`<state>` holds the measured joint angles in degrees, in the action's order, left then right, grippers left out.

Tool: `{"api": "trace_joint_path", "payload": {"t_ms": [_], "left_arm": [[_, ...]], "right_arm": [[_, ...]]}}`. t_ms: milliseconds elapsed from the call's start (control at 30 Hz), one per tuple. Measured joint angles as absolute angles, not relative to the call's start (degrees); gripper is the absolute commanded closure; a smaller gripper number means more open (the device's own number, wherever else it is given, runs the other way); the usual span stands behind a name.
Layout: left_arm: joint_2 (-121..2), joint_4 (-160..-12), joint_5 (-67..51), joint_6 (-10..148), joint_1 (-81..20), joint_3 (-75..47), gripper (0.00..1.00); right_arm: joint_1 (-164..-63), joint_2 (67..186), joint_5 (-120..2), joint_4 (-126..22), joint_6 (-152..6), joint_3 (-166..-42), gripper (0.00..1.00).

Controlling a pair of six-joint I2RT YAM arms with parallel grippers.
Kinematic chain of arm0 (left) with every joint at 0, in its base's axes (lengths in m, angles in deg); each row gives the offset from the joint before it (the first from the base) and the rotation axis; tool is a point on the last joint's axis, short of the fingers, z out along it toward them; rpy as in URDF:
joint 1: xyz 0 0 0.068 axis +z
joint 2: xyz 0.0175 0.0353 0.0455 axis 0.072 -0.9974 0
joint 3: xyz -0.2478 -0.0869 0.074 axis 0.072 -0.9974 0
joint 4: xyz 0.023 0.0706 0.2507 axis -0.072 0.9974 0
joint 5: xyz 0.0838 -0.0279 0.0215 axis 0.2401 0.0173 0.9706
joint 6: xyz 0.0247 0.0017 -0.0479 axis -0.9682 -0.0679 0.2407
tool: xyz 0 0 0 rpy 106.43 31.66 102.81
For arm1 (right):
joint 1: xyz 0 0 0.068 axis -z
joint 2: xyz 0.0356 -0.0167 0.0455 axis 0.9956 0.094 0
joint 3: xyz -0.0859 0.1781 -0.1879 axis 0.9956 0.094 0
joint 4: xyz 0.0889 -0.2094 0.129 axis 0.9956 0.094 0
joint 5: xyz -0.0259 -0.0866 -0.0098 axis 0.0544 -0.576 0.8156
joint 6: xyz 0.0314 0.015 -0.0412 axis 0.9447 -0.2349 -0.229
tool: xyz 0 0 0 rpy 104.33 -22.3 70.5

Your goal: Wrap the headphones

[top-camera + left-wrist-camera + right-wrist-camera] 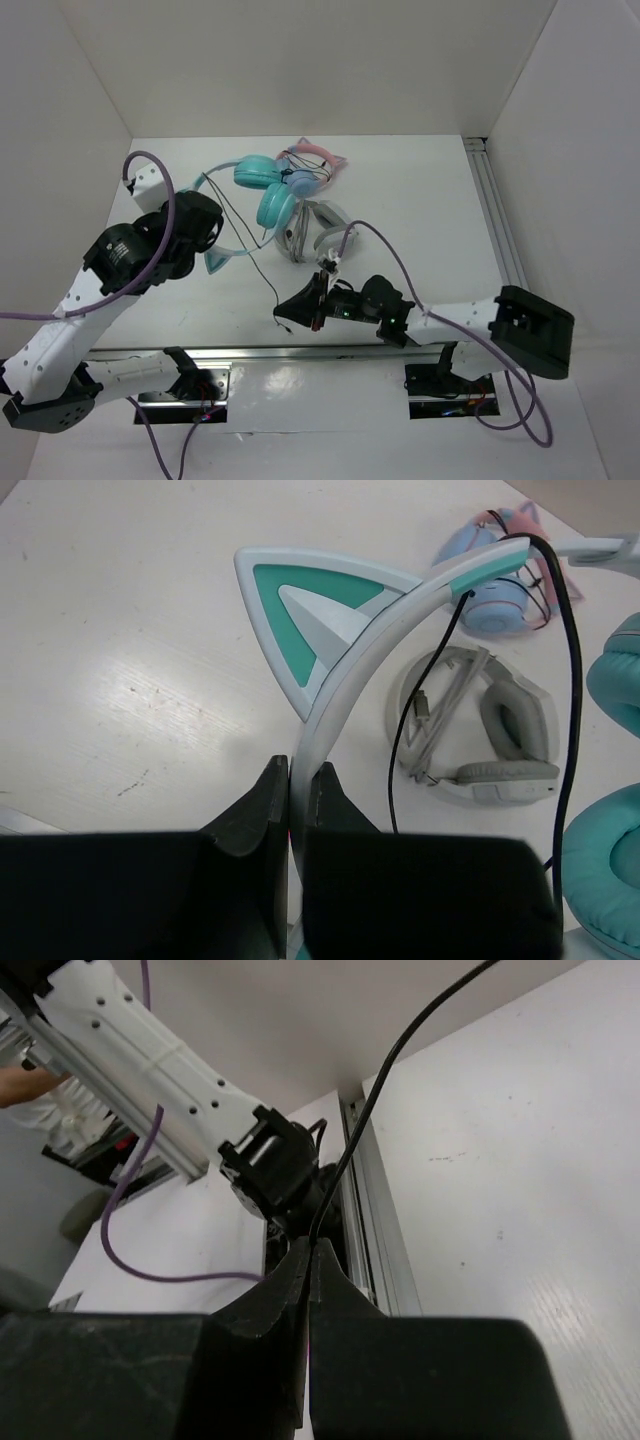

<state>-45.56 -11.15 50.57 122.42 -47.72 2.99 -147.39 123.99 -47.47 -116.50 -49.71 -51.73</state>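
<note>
Clamping the white headband (345,670) of the teal cat-ear headphones (268,190), the left gripper (297,780) has both fingers pressed onto it just below the teal cat ear (295,615). In the top view the ear cups hang above the table (420,200) at 2 o'clock from that gripper. Right gripper (307,1255) is pinched tight on the thin black cable (362,1120), which leaves the jaws toward 1 o'clock in its wrist view; grey-white headphones (315,232) sit at 12 o'clock from it, just beside the teal cups, with blue-and-pink cat-ear headphones (312,168) at 2 o'clock of those cups.
</note>
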Motion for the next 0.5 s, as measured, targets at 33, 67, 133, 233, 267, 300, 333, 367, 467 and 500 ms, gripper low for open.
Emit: {"api": "trace_joint_path", "payload": {"t_ms": [33, 67, 133, 233, 267, 300, 333, 367, 467, 500], "left_arm": [[-45.2, -11.5, 50.5, 122.1, -47.0, 2.1, 1.0], [-45.0, -11.9, 50.3, 121.8, -46.1, 1.1, 1.0], [-44.8, -12.5, 50.0, 121.6, -45.2, -0.9, 1.0], [-45.0, -13.6, 49.2, 120.8, -44.2, -3.8, 1.0], [-45.1, -13.7, 49.1, 120.5, -44.0, -4.7, 1.0], [-45.2, -13.8, 49.0, 120.4, -44.0, -5.1, 1.0], [-45.4, -13.9, 49.0, 120.3, -43.9, -5.6, 1.0], [-45.5, -14.0, 49.0, 120.3, -43.7, -6.0, 1.0], [-45.9, -13.9, 49.0, 120.4, -43.1, -7.0, 1.0], [-46.0, -13.9, 49.0, 120.5, -42.9, -7.3, 1.0]], "right_arm": [[-148.3, 121.7, -49.5, -113.3, -50.6, -52.3, 1.0], [-149.4, 119.4, -51.6, -109.5, -51.7, -53.1, 1.0], [-151.0, 116.2, -55.1, -103.3, -53.6, -54.9, 1.0], [-152.7, 112.5, -59.9, -92.7, -56.7, -57.9, 1.0], [-153.0, 111.8, -61.2, -89.7, -57.6, -58.9, 1.0], [-153.5, 111.2, -62.2, -86.6, -58.6, -60.0, 1.0], [-154.1, 110.6, -63.0, -83.4, -59.4, -61.3, 1.0], [-154.6, 110.0, -63.6, -80.6, -60.2, -62.6, 1.0], [-156.0, 108.5, -65.5, -73.4, -62.1, -66.6, 1.0], [-156.3, 108.0, -65.9, -71.8, -62.6, -67.7, 1.0]]}}
